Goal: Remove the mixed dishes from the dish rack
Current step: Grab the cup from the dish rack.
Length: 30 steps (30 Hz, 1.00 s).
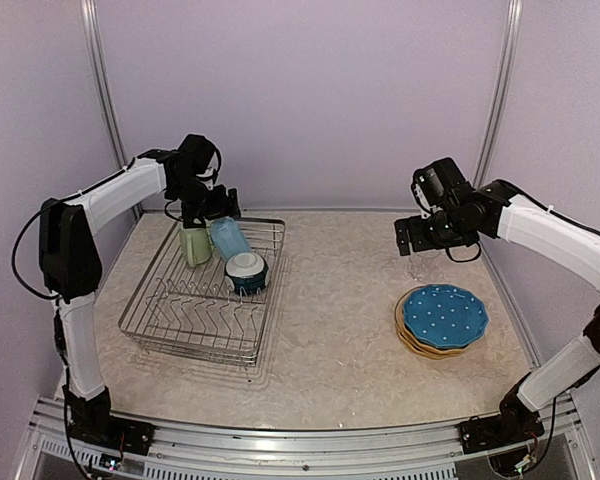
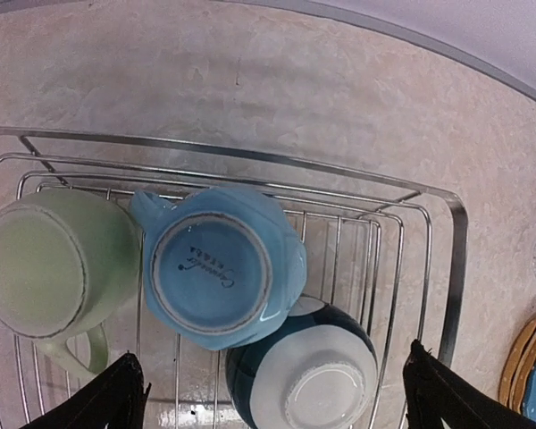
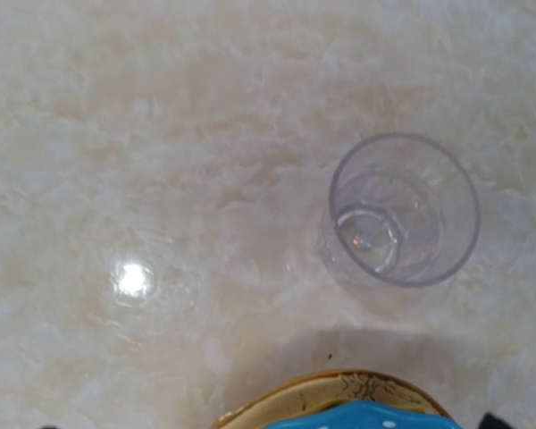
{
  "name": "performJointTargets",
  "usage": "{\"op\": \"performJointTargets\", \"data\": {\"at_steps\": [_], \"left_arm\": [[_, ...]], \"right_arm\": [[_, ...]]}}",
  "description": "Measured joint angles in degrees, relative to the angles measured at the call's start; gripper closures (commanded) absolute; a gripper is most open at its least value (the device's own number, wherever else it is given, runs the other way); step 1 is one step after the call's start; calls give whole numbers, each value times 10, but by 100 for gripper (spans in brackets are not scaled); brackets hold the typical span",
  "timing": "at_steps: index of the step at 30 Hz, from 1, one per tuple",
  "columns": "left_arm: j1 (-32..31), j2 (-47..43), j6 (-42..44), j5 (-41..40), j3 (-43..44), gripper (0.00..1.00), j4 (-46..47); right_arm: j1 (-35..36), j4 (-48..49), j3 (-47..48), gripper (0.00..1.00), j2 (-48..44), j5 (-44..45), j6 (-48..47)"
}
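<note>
Mug-removal step: the light blue mug in the dish rack is overhung by the wide-spread left gripper, a descent being required next; the right gripper is seen spread and empty.

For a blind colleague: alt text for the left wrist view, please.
Three upturned dishes in a wire dish rack: light green mug, light blue mug, teal bowl. The left gripper is open above them.

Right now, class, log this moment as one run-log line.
left fingers: open, over dish rack | right fingers: open, above clear glass | in rack: light green mug, light blue mug, bowl | plates: stacked on table
</note>
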Motion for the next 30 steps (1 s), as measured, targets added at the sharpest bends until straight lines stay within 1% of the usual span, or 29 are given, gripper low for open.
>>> {"op": "performJointTargets", "data": {"at_steps": [8, 17, 21, 25, 30], "left_arm": [[-12, 88, -5, -67, 56, 1, 0], [-10, 131, -17, -85, 98, 2, -5], [-9, 152, -17, -87, 122, 5, -10], [-8, 165, -17, -87, 127, 9, -15], [-7, 170, -15, -86, 128, 20, -20]], "right_arm": [[0, 10, -1, 0, -17, -4, 0], [0, 19, -11, 0, -17, -7, 0], [0, 22, -17, 0, -17, -7, 0], [0, 22, -20, 0, -17, -7, 0], [0, 25, -20, 0, -17, -9, 1]]}}
